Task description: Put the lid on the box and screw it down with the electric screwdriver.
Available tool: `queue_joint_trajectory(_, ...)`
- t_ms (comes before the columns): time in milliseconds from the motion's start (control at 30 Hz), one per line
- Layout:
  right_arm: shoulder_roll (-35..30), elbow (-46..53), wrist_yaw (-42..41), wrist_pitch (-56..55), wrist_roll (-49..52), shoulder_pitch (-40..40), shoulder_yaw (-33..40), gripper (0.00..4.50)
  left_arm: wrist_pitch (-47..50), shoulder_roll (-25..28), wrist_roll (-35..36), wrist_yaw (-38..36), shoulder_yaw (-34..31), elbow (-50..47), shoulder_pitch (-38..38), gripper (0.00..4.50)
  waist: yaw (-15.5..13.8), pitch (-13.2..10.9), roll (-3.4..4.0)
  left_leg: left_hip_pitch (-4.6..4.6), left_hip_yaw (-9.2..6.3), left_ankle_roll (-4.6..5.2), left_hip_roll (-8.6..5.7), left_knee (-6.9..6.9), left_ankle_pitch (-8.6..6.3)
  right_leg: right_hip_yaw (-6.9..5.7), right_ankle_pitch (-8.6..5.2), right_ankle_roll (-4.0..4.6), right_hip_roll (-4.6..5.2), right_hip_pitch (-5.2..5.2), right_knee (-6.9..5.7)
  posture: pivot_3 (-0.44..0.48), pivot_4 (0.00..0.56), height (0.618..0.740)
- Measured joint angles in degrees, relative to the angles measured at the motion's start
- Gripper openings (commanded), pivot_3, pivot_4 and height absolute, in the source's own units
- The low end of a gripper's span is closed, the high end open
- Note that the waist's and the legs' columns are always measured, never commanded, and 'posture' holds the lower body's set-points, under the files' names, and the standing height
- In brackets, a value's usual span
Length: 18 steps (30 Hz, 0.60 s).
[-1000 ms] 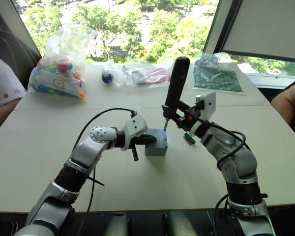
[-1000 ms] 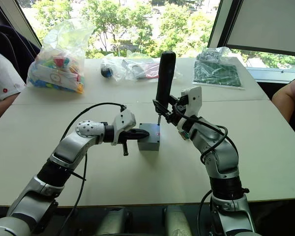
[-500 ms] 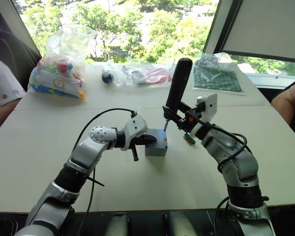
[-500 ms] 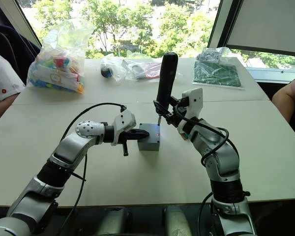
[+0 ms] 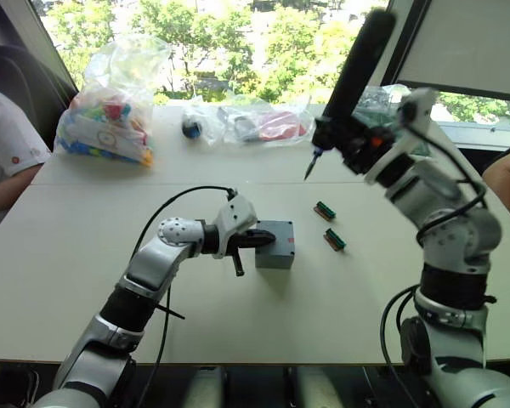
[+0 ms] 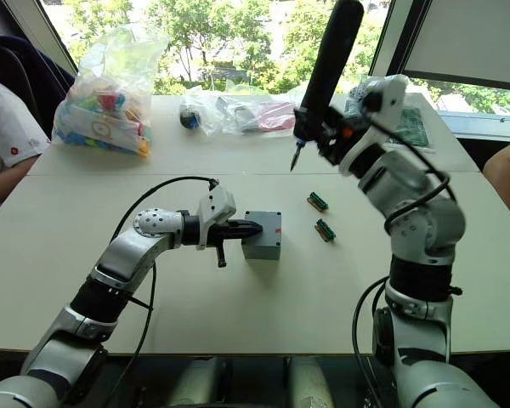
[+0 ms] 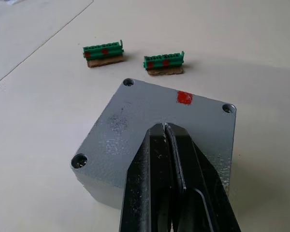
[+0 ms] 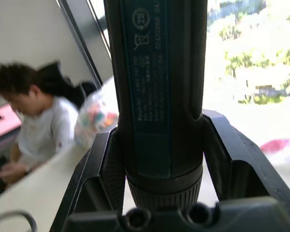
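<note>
The box (image 5: 274,244) is the landmark here: a small grey square enclosure sitting flat on the pale table (image 5: 85,246), with the lid (image 7: 135,125) already seated on top of it. The lid is a flat grey cover with screw holes at its corners, a few scuffs on its face, and a small red mark near one edge. The left gripper (image 7: 165,129) rests on the lid from the robot's left of the box, its two black fingers pressed together with no gap, their tips touching the lid's middle.

The electric screwdriver (image 5: 348,79) is a thick, dark, pen-shaped tool with a thin metal bit at its tapered end. It is held in the air well above the box and off to the box's right and far side. Its long axis is tilted: the bit points down and toward the robot's left, roughly in the box's direction, while the blunt rear end rises up and to the right. The right gripper (image 8: 157,159) is clamped around the tool's body near the tapered end, one finger on each side.

Two small green connectors (image 5: 330,226) lie on the table to the right of the box, apart from it. A person's white sleeve (image 5: 4,140) shows far to the left of the box.
</note>
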State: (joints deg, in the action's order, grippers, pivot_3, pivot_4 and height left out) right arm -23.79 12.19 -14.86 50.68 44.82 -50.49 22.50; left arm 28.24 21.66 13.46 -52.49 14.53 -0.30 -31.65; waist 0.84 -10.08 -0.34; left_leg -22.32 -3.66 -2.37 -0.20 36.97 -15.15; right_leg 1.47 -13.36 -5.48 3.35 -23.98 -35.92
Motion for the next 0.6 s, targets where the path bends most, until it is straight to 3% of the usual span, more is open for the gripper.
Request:
queue_joint_trajectory(67,-1.5,-2.6,2.7,3.0,1.6,-2.7,2.0,1.84,0.5,-0.5,0.6,1.0,-1.0,0.2,0.0,0.0,0.0,0.0,-0.01,-0.05,0.01,0.02,0.0,-0.02,-0.01,-0.01,0.0,0.01,0.0,-0.07,-0.03,0.0,0.15,0.74)
queue_joint_trajectory(200,-11.7,-14.2,2.7,18.2,4.8,-4.1,2.7,1.84,6.4,-1.0,6.3,2.1,-6.1,-2.6,1.5,0.0,0.0,-0.3,0.1,-0.3,0.1,0.02,-0.03,0.02,-0.01,0.03,-0.11,0.21,0.09,-0.32,-0.01,0.0,0.15,0.74)
queue_joint_trajectory(300,-20.4,-20.1,-0.1,27.4,3.2,-4.0,-3.0,1.84,10.1,-0.1,10.1,2.0,-8.1,-7.6,1.8,0.0,0.0,-0.6,0.28,-0.58,0.13,0.02,-0.06,0.05,0.0,0.05,-0.07,0.14,0.1,-0.57,0.01,0.0,0.15,0.74)
queue_joint_trajectory(400,-29.2,-29.2,-4.1,38.4,0.4,-3.6,-9.7,1.84,12.8,6.1,12.1,-0.3,-7.3,-16.7,4.9,0.0,0.0,-0.6,0.31,-0.64,0.15,0.15,-0.06,-0.01,-0.08,0.04,-0.04,0.08,0.09,-0.61,0.14,0.0,0.15,0.74)
queue_joint_trajectory(600,-34.3,-38.8,-11.3,40.1,-4.4,-2.5,-19.1,1.84,14.5,10.0,13.5,-2.5,-4.2,-23.8,8.0,0.0,0.3,-0.7,0.34,-0.79,0.19,0.19,-0.04,0.07,-0.1,0.05,-0.08,0.17,0.03,-0.64,0.43,0.0,0.15,0.74)
